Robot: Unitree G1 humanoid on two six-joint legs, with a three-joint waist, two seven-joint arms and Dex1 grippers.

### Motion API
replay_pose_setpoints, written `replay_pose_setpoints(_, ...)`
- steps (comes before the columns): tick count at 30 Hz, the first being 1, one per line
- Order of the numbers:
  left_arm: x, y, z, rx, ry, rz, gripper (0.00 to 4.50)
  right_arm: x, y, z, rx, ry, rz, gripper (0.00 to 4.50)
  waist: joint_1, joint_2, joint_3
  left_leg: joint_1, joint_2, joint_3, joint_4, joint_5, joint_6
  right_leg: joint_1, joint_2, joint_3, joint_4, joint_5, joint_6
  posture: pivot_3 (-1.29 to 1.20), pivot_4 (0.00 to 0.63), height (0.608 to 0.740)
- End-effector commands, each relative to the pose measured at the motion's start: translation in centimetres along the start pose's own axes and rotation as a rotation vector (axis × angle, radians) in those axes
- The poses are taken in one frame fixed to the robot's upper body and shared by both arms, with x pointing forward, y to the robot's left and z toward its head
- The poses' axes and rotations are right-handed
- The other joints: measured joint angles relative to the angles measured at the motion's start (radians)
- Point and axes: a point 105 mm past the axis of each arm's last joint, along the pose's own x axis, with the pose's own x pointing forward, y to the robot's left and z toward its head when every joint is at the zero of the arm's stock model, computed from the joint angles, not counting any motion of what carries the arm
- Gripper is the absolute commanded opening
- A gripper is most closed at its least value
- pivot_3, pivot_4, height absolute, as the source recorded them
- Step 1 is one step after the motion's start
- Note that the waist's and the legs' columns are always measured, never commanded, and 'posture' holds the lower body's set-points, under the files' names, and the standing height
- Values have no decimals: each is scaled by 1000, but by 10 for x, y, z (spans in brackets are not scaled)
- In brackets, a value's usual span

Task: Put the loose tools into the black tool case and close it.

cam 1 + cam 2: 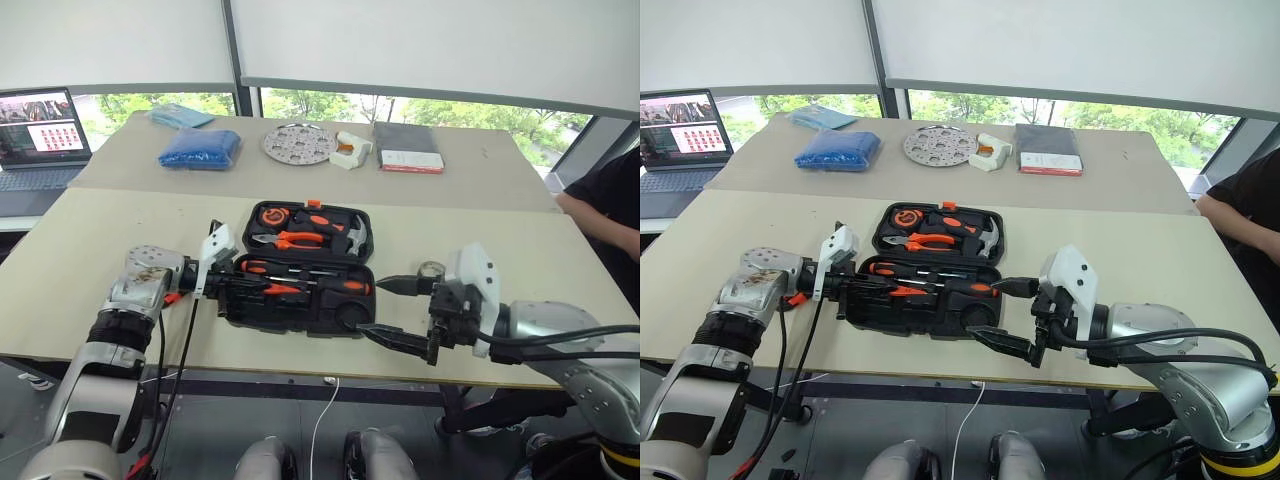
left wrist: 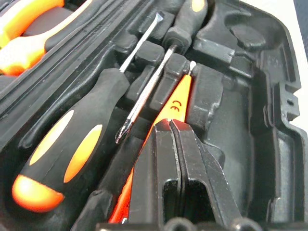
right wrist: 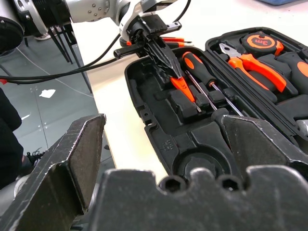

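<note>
Over the open black tool case (image 1: 300,285), the left gripper (image 3: 168,67) presses on the small orange tool (image 2: 175,103) shut-jawed; it should seat flat before the gripper lifts. Right gripper (image 1: 405,315) hangs wide, empty.

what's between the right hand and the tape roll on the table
Nothing. In the left eye view the right hand hangs open at the case's near right corner, and the tape roll sits on bare table just beyond it.
</note>
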Motion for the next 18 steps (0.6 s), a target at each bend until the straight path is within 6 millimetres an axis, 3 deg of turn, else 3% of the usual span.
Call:
replay_pose_setpoints(1, -14, 4, 32, 80, -85, 59, 63, 1, 1, 9, -54, -27, 18, 4500, 0, 0, 0, 0, 0, 0, 0, 0, 0, 0, 0, 0, 0, 0, 0, 0, 150, 718)
replay_pose_setpoints(3, -24, 6, 35, 75, -102, 104, 63, 3, 1, 11, -67, -22, 30, 4500, -2, 0, 0, -1, 0, 0, 0, 0, 0, -1, 0, 0, 0, 0, 0, 0, 150, 718)
replay_pose_setpoints(6, -65, 3, 34, 41, -153, 279, 815, 8, -7, 20, -84, -33, 68, 4500, -19, 0, 0, -1, 0, 0, 0, 0, 0, -2, 1, 1, 0, 0, 0, 0, 150, 718)
replay_pose_setpoints(8, -91, -5, 26, 21, -150, 400, 1606, 11, -11, 25, -94, -43, 93, 4500, -34, 0, 0, 1, 1, 0, -2, 0, -1, -2, 1, 5, 0, 0, 0, 0, 150, 718)
replay_pose_setpoints(16, -173, -46, -36, -102, 25, 736, 4480, 29, -18, 29, -141, -50, 202, 4500, -16, 1, 1, 1, 1, 0, -5, 1, -2, -3, -2, 3, 0, -1, -1, 0, 150, 718)
replay_pose_setpoints(18, -183, -48, -42, -113, 56, 773, 4480, 31, -17, 30, -146, -52, 227, 4500, -5, 1, 1, 0, 1, 0, -5, -4, -10, -4, -3, 1, -1, -1, -1, 0, 150, 718)
